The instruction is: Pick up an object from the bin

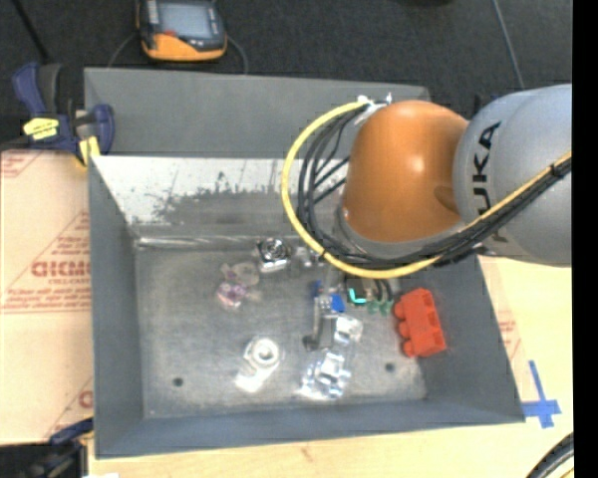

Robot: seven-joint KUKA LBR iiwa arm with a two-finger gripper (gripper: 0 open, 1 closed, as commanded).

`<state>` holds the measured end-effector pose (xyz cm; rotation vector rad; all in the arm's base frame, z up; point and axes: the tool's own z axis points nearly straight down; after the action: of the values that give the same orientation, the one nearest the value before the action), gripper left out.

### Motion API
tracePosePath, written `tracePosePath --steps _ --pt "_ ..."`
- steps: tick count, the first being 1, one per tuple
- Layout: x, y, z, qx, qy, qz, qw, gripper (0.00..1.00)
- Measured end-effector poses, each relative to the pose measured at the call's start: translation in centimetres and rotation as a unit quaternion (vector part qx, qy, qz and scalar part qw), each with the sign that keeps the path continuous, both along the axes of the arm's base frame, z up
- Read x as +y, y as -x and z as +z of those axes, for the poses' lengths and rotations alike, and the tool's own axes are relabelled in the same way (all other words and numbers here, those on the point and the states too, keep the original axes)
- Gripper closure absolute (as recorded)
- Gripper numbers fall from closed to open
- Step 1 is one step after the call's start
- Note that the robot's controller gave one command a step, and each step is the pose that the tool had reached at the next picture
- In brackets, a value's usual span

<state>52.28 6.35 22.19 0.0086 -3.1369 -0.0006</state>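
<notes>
- Gripper (326, 319) sits low in bin (120, 297), just right of frame ctr, under arm's orange cover (399, 172); arm comes in from right side of frame.
- Open or closed: can't tell, since the tip is dark and partly hidden by cover & cables (309, 182).
- Nearest thing: clear crinkly plastic piece (331, 364), lower ctr of frame, flat on bin floor. Its upper end lies right at gripper tip; touching or not, can't tell.
- Red studded brick (420, 323) is just right of gripper, on floor near bin's right wall, apart from the clear piece.
- White round cap-like item (259, 355) lies left of the clear piece, lower ctr-left, on its own.
- Pale pink see-through bit (236, 286) is further up & left, approx mid frame.
- Small shiny metal part (272, 254) is above that, near bin's back wall, just left of the cables.
</notes>
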Motion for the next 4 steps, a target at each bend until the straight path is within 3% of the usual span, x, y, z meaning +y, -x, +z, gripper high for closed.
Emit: tracePosePath --steps 1,2,3,4 --pt "3.1 -8.9 -15.3 -0.0055 0.000 0.181 0.9834 0.00" --pt "5.6 -10.9 -11.9 -0.0069 -0.001 0.150 0.9887 0.00" --pt "4.7 -10.1 -11.0 -0.0032 0.000 0.179 0.9839 0.00" --pt "5.0 -11.3 -15.3 -0.0024 0.000 0.212 0.9772 0.00"
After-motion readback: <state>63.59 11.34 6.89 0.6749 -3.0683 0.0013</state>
